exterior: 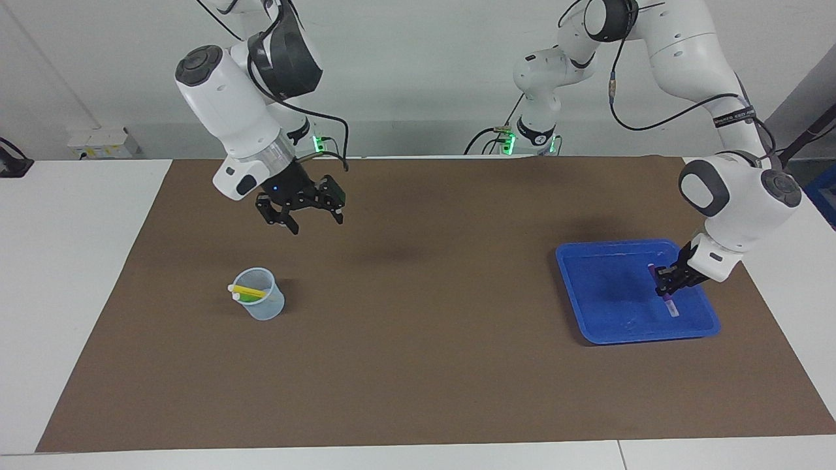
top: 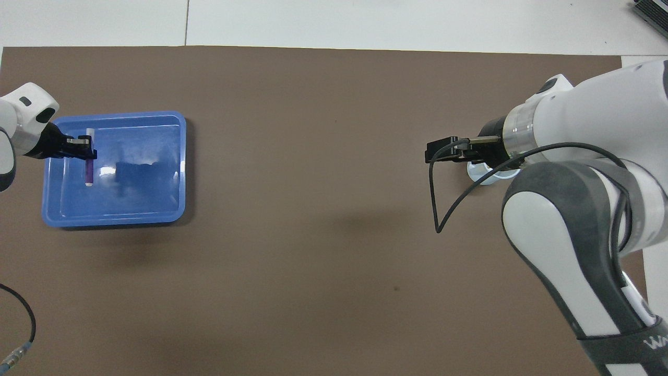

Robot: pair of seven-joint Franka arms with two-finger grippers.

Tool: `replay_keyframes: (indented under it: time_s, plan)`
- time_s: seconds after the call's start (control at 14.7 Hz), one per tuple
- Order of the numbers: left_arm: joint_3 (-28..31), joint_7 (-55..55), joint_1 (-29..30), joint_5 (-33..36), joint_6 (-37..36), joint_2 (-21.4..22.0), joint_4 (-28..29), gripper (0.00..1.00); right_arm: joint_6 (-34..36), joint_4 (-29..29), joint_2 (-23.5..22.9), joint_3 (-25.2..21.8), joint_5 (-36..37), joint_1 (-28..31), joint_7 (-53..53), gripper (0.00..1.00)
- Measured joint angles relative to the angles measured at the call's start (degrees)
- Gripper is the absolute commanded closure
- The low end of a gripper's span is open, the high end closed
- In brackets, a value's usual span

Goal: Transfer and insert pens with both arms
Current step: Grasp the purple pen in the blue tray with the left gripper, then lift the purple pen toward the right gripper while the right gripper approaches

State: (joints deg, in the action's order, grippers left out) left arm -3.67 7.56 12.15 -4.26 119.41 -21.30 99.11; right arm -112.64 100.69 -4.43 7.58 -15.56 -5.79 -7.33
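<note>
- Pens, yellow [exterior: 251, 291] and green [exterior: 246, 298]: already in translucent plastic cup [exterior: 261, 304], below empty, spread right gripper [exterior: 304, 217].
- Left gripper [exterior: 667, 282]: clenched on slim purple pen [exterior: 665, 292] over shallow blue plastic tray [exterior: 597, 287]; handover and insertion remain.

Blue tray [exterior: 588, 313] on brown mat [exterior: 431, 365], clear plastic cup [exterior: 269, 308], white table [exterior: 65, 261]

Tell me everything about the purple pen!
The purple pen is short and slim, like a marker, with a purple body and a pale whitish end. It looks like plastic. The left gripper is shut on its middle and holds it over the blue tray, near the tray's edge at the left arm's end of the table. It slants, its whitish end pointing down and away from the robots. Whether that end touches the tray floor cannot be told.
</note>
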Motion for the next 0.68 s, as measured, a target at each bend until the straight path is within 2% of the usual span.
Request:
replay_keyframes:
  time_s: [0.27, 0.68]
  plan:
    - [-0.2, -10.7, -3.7, -4.0, -11.0, 4.6, 0.0, 1.0, 0.0, 0.1, 0.0, 0.0, -3.7, -0.2, -0.6, 0.0]
    - [-0.3, -21.2, -5.6, -11.3, -19.9, 7.6, 0.1, 1.0, -0.3, 0.1, 0.0, 0.0, -7.9, -1.0, -7.6, 0.0]
